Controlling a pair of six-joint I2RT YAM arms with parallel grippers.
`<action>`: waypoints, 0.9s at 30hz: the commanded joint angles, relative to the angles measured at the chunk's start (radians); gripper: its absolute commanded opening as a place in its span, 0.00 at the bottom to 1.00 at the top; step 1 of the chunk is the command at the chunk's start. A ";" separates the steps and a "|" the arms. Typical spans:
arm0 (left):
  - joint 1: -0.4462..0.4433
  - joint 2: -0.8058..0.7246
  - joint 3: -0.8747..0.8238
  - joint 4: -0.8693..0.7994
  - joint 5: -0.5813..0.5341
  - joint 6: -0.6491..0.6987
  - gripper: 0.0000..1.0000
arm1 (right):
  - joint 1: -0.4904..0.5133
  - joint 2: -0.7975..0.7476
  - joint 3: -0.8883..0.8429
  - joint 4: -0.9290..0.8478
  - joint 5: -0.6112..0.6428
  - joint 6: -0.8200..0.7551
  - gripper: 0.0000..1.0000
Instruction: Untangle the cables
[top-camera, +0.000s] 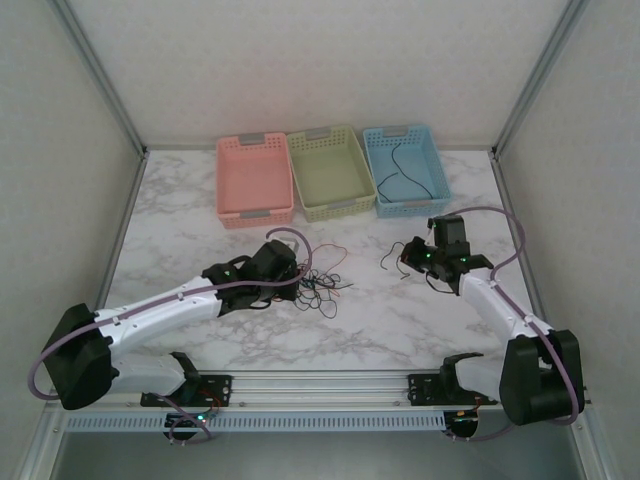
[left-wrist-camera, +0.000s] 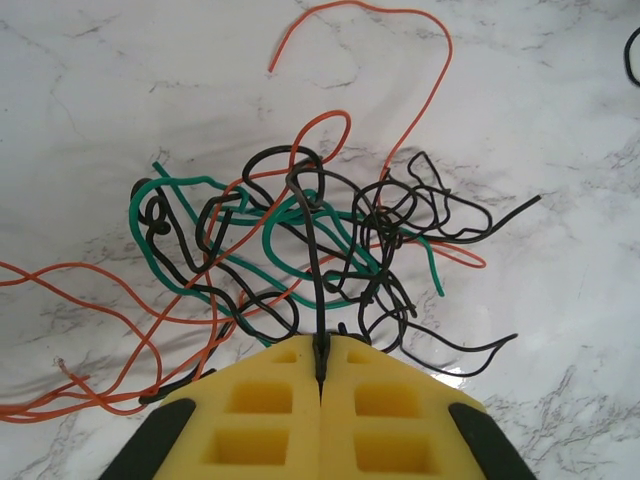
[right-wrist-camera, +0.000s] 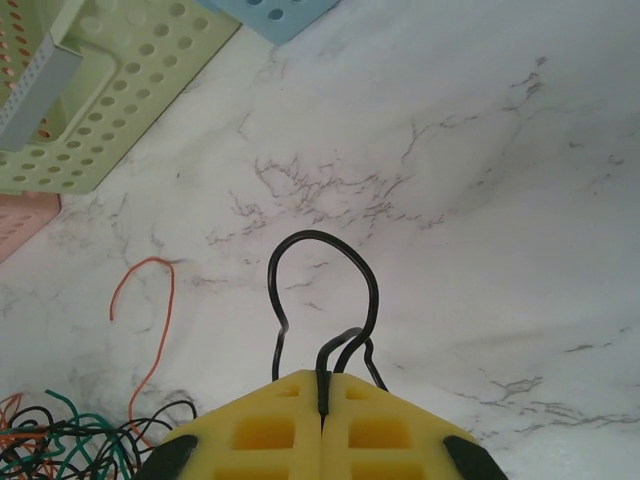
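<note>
Marble tabletop (top-camera: 400, 320) is sitting inside a white-walled enclosure. Three baskets are lining the far edge: pink basket (top-camera: 254, 180), green basket (top-camera: 331, 172), blue basket (top-camera: 405, 170). One black wire (top-camera: 400, 178) is lying curled in the blue one.

Cables: the main tangle (top-camera: 318, 285) is lying on the tabletop left of centre, right at the tips of the left hand (top-camera: 296, 284).

Left wrist view: the left hand (left-wrist-camera: 321, 352) is pinching, yellow pads pressing together on a black strand (left-wrist-camera: 317, 290). The strand is running straight up from the pads into the tangle (left-wrist-camera: 300, 240) and hooking over near its top. A green cable (left-wrist-camera: 134, 212) and several black ones are weaving through each other. Orange cables (left-wrist-camera: 447, 60) are trailing out to the top and far left.

The right hand (top-camera: 410, 258) is sitting right of centre, well apart from the tangle, with a black loop (top-camera: 388, 260) at its tips.

Right wrist view: the right hand (right-wrist-camera: 322, 388) is also clamping, pads meeting on the black loop (right-wrist-camera: 325, 236). The loop is arching up from the pads over bare marble. A lone orange cable (right-wrist-camera: 168, 300) is lying to its left, and the edge of the tangle (right-wrist-camera: 60, 440) is showing in the bottom-left corner. Basket corners are showing top left.
</note>
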 joint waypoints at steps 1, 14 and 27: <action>0.007 -0.024 -0.017 -0.013 -0.019 -0.015 0.00 | -0.007 -0.034 0.000 0.022 -0.032 -0.012 0.00; 0.007 -0.038 -0.045 0.010 -0.007 -0.027 0.00 | -0.042 0.085 0.309 0.039 0.005 -0.028 0.00; 0.007 -0.089 -0.043 -0.019 0.005 -0.030 0.00 | -0.077 0.684 0.894 -0.023 0.160 0.033 0.00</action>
